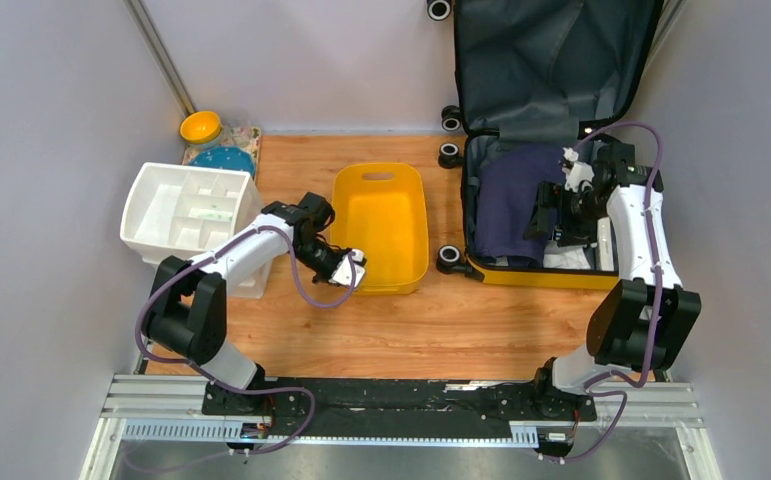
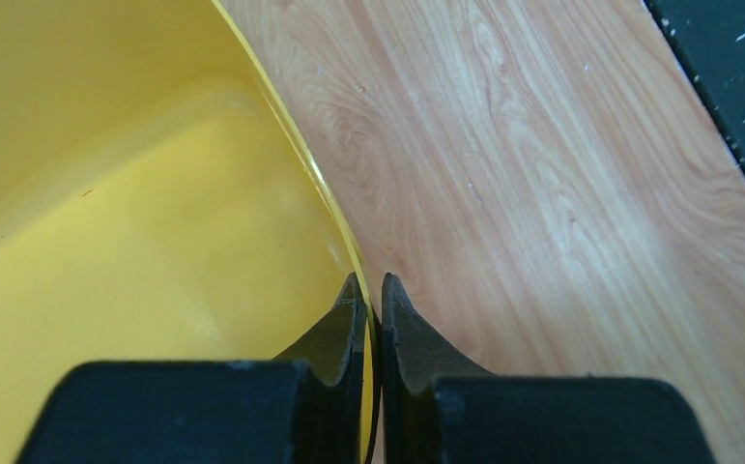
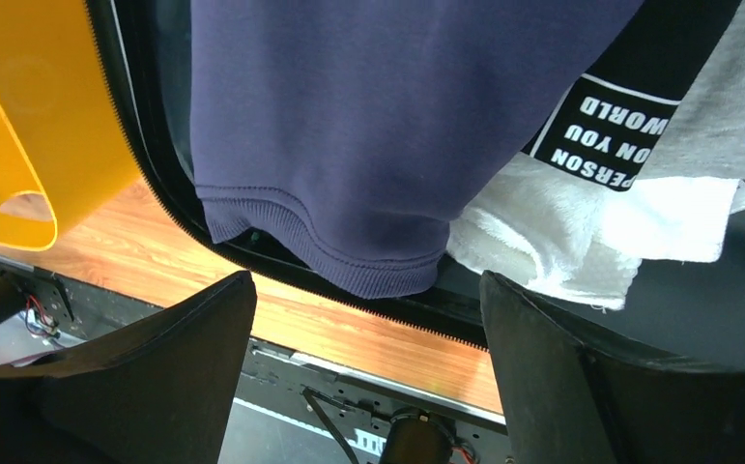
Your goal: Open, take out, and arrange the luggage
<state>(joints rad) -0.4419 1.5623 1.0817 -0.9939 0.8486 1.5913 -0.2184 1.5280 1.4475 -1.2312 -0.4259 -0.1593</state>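
The luggage (image 1: 551,60) lies open at the back right, its grey-lined lid upright and its yellow lower shell (image 1: 541,277) flat on the table. A navy garment (image 1: 506,195) (image 3: 368,126) fills that shell, beside a white towel (image 3: 561,232) and a black top with white lettering (image 3: 619,126). My right gripper (image 1: 551,215) (image 3: 366,280) hangs open over the shell's near part, holding nothing. My left gripper (image 1: 353,262) (image 2: 373,280) is at the near left corner of the yellow tub (image 1: 379,225) (image 2: 107,193), with its jaws pinched on the tub's thin rim.
A white compartmented organiser (image 1: 186,210) stands left of the tub, close to my left arm. A yellow bowl (image 1: 201,127) and a blue plate (image 1: 226,160) sit in the back left corner. Bare wooden tabletop (image 1: 411,330) lies in front of the tub and suitcase.
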